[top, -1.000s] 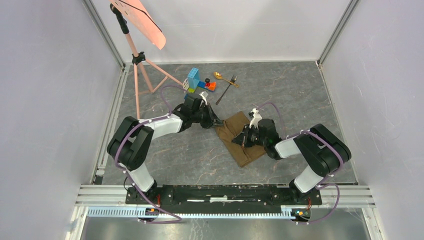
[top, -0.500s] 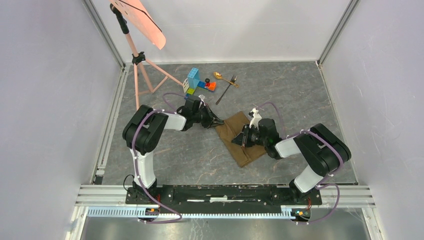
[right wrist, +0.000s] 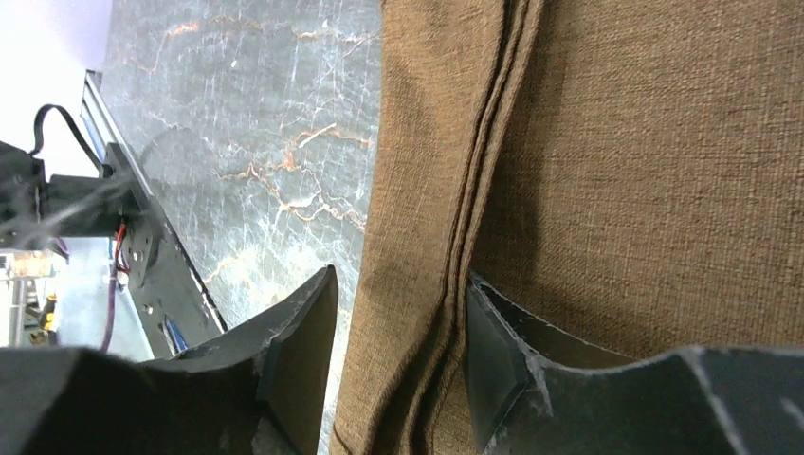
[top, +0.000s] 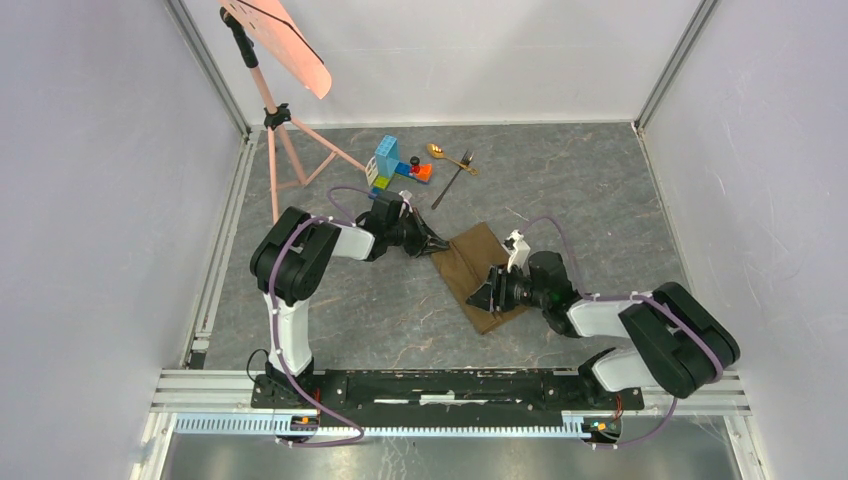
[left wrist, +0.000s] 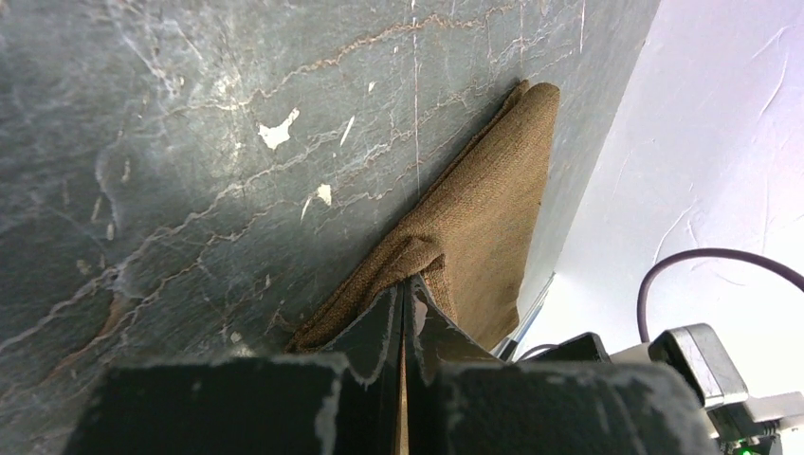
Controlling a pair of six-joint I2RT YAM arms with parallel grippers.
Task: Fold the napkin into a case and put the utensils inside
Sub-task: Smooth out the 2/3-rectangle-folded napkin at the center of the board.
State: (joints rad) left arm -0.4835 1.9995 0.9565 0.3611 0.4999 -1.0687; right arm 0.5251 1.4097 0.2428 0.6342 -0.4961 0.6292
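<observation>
The brown napkin point(top: 478, 268) lies folded in the middle of the table. My left gripper point(top: 434, 247) is shut on its left corner, and the cloth point(left wrist: 484, 190) bunches up at the left gripper point(left wrist: 406, 284) tips. My right gripper point(top: 488, 293) stands open low over the napkin's near end. In the right wrist view the napkin's folded, hemmed edge point(right wrist: 417, 190) runs between the spread jaws of the right gripper point(right wrist: 398, 289), which do not press on it. The gold spoon point(top: 440, 153) and the dark fork point(top: 455, 178) lie crossed at the back, beyond the napkin.
Colourful toy blocks point(top: 392, 165) sit just left of the spoon and fork. A pink tripod stand point(top: 285, 150) with a pink card point(top: 285, 45) rises at the back left. White walls close in both sides. A metal rail point(top: 450, 385) runs along the near edge.
My right gripper has opened, let go of the napkin and moved slightly toward the near side. My left gripper keeps its hold on the corner while that arm's elbow swung inward.
</observation>
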